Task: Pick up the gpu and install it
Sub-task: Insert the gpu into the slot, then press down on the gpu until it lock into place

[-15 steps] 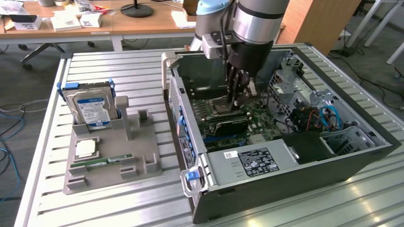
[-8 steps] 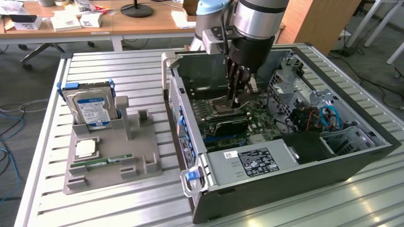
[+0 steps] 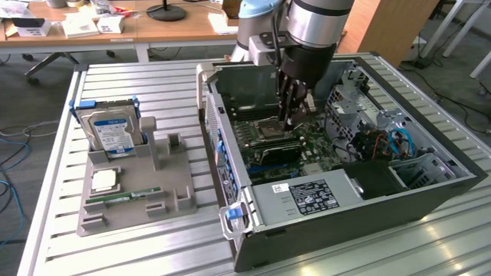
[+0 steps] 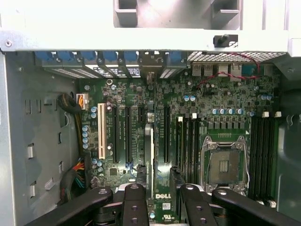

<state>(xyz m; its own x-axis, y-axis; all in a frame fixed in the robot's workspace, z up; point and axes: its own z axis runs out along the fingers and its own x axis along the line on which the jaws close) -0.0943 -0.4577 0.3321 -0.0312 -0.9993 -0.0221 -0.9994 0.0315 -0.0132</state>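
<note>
The gpu [image 3: 277, 152] stands on edge in a slot of the motherboard inside the open computer case [image 3: 429, 190], its black face showing. In the wrist view the gpu [image 4: 150, 146] is a thin edge running from the rear brackets down between my fingers [image 4: 134, 202]. My gripper [image 3: 291, 123] hangs inside the case just above the card. In the wrist view my gripper [image 4: 157, 188] is open, with bare board and a DELL label showing in the gap beside the card's edge.
A grey holder [image 3: 172, 172] on the exterior view's left carries a hard drive [image 3: 114, 131], a processor chip [image 3: 105, 180] and a green RAM stick [image 3: 123, 196]. The empty CPU socket [image 4: 223, 165] lies beside the card. Case walls and drive cages ring the gripper.
</note>
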